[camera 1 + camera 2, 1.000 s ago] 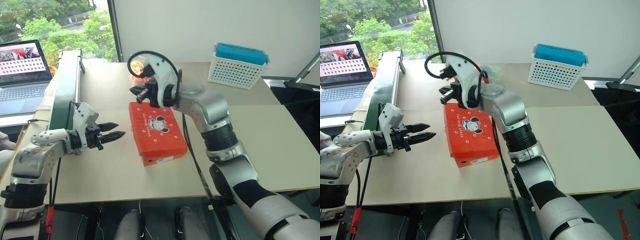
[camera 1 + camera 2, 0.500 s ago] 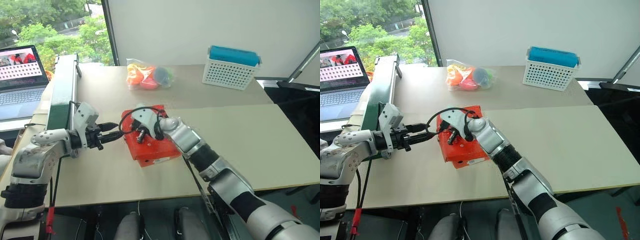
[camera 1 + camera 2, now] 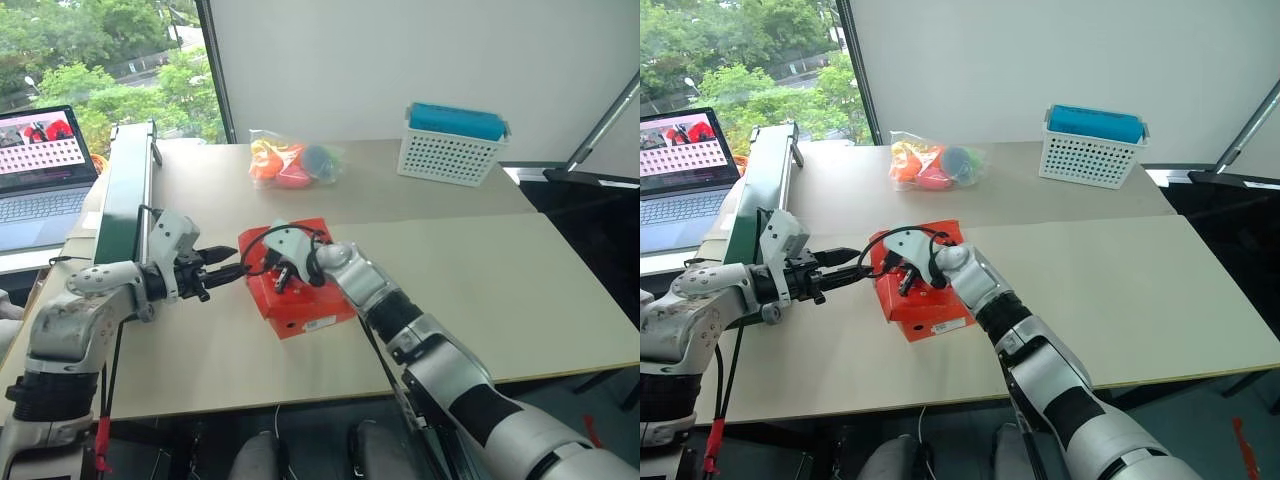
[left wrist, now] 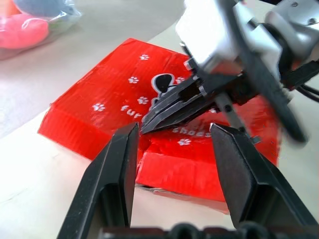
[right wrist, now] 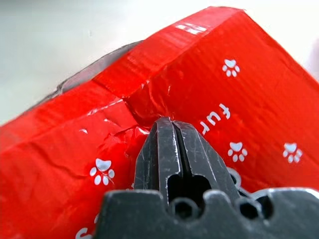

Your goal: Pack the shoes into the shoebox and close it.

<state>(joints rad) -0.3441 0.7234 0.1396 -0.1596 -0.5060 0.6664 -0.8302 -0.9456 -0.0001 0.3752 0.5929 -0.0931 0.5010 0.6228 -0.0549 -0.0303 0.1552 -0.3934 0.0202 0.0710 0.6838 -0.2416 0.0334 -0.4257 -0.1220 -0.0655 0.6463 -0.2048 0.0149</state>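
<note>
The orange-red shoebox (image 3: pixel 310 290) lies on the table with its lid down, white paw prints on top. The shoes are hidden. My right gripper (image 3: pixel 277 282) is shut, and its fingertips press on the lid near the middle of the box's left edge, where the cardboard is creased (image 5: pixel 149 107). My left gripper (image 3: pixel 236 262) is open just left of the box, level with its side and holding nothing. In the left wrist view its two fingers (image 4: pixel 117 164) frame the box edge (image 4: pixel 89 124) and the shut right gripper (image 4: pixel 145 125).
A clear bag of orange, pink and blue things (image 3: pixel 295 165) lies behind the box. A white perforated basket with a blue top (image 3: pixel 452 145) stands at the back right. A green rail (image 3: pixel 125 190) and a laptop (image 3: pixel 45 170) are at the left.
My right gripper has come down from above the box's far end onto the lid's left part. The left gripper stays beside the box. The camera has shifted.
</note>
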